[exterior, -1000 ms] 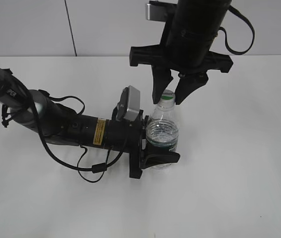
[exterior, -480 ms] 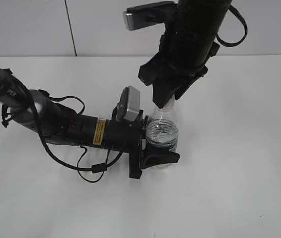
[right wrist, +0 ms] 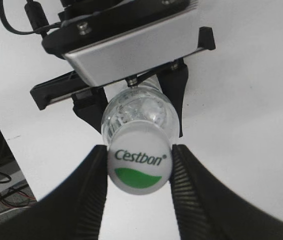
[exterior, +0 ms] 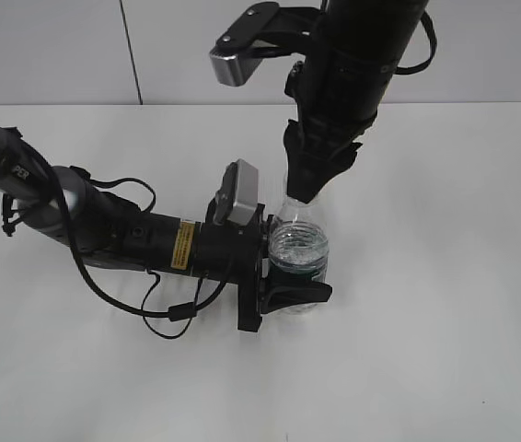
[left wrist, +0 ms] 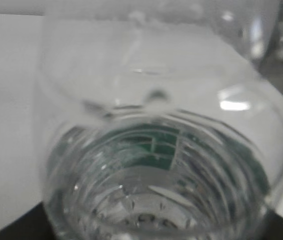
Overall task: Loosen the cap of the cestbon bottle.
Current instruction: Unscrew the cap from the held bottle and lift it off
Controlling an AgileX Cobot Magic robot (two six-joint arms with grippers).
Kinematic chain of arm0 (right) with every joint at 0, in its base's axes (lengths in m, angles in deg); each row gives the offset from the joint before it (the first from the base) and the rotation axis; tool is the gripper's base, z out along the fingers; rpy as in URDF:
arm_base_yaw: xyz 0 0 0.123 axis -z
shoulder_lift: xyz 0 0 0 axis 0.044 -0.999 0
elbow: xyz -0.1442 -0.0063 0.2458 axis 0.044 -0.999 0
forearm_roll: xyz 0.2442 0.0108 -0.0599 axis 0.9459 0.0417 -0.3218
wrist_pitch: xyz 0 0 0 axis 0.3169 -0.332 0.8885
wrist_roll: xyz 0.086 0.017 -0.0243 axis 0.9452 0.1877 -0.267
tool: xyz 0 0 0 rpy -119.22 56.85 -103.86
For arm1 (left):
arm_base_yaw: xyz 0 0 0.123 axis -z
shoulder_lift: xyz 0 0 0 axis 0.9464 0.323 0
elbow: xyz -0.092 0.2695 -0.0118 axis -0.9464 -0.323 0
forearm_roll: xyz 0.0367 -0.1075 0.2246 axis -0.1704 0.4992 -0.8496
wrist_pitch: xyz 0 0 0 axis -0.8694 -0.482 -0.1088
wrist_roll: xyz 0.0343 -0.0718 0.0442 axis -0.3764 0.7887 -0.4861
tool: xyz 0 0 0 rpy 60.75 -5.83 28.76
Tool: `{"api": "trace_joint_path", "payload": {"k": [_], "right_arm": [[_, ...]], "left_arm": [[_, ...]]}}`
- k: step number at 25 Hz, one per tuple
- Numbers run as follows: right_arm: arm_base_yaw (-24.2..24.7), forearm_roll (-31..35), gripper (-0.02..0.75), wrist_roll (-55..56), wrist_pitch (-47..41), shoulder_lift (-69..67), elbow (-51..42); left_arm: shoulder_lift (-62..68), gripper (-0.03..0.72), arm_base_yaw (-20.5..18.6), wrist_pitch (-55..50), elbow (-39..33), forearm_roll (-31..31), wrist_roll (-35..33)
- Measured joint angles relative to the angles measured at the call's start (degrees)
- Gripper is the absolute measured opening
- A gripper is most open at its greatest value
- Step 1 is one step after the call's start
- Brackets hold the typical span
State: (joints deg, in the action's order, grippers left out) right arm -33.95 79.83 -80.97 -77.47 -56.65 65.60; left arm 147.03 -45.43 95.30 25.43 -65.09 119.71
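On the left, the cestbon bottle (exterior: 299,253) is clamped upright on the table (exterior: 445,304) by the left gripper (exterior: 290,276). Above, the cap (right wrist: 139,166) is pinched by the right gripper (right wrist: 139,172); slippage is risked if the body turns too.

Right gripper (right wrist: 139,187) points down, fingers (right wrist: 94,192) closed; left gripper (exterior: 283,276) lies level, clamped.

We read "Cestbon" in dark letters on the white top of the cap (right wrist: 139,169) — above its green patch, right wrist view. The yellow sticker (exterior: 184,247) on the left arm carries print too small to read. Green label (left wrist: 154,150) through the bottle — lettering blurred, unreadable.
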Motion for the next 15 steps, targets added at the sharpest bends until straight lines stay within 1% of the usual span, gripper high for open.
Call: {"api": "trace_joint_path", "payload": {"k": [6, 15], "right_arm": [[0.0, -0.1, 0.3, -10.5, 0.3, 0.0, 0.0], [0.0, -0.1, 0.298, -22.8, 0.6, 0.1, 0.0]], "left_arm": [[0.0, 0.406, -0.1, 0.1, 0.0, 0.0, 0.1], [0.0, 0.406, -0.1, 0.6, 0.0, 0.0, 0.1]]}}
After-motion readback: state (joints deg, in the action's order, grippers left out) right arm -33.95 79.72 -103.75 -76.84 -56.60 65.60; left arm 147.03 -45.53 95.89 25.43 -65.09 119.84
